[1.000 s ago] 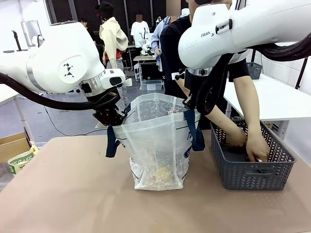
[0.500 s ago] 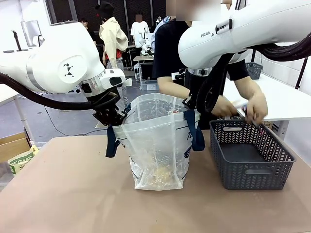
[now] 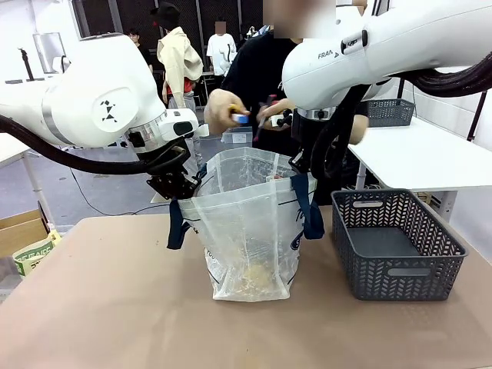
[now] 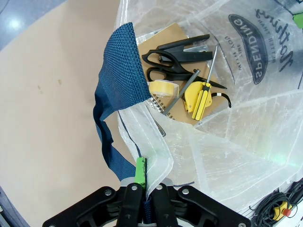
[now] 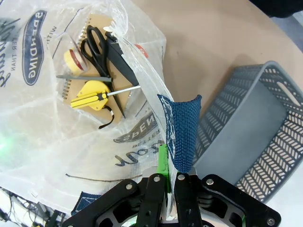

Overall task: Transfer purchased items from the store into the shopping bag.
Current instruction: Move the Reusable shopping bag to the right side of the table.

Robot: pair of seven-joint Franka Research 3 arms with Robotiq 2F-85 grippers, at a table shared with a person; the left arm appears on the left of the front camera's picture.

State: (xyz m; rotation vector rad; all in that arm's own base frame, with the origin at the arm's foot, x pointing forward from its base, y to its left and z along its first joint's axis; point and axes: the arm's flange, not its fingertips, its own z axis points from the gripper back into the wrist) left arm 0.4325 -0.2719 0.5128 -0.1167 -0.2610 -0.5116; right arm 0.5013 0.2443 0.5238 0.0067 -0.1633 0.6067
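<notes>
Person's hands [image 3: 223, 113] now above shopping bag [image 3: 246, 223]; left fingers [image 4: 139, 171], right fingers [image 5: 162, 160] clamped on its rim.

**Arms.** L arm [image 3: 100, 100]: glossy white rounded shells, grey ring band at 9 o'clock of the big joint, black triangle-cluster mark [image 3: 108, 110] on the joint face. A thick black hose [image 3: 46, 150] leaves toward 9 o'clock. R arm [image 3: 384, 42]: same white shells, black "FRA" lettering [image 3: 327, 54]; its black hose [image 3: 453, 81] leaves toward 3 o'clock.

**Grippers.** L gripper [image 4: 146, 172] and R gripper [image 5: 166, 163]: black linkage bodies at 6 o'clock in the wrist views, with silver pivot pins [image 4: 105, 191] at each knuckle and green pads [image 4: 140, 170] on the fingers.

**Person.** Person [image 3: 257, 69] at 12 o'clock in the front view wears a black top.
</notes>
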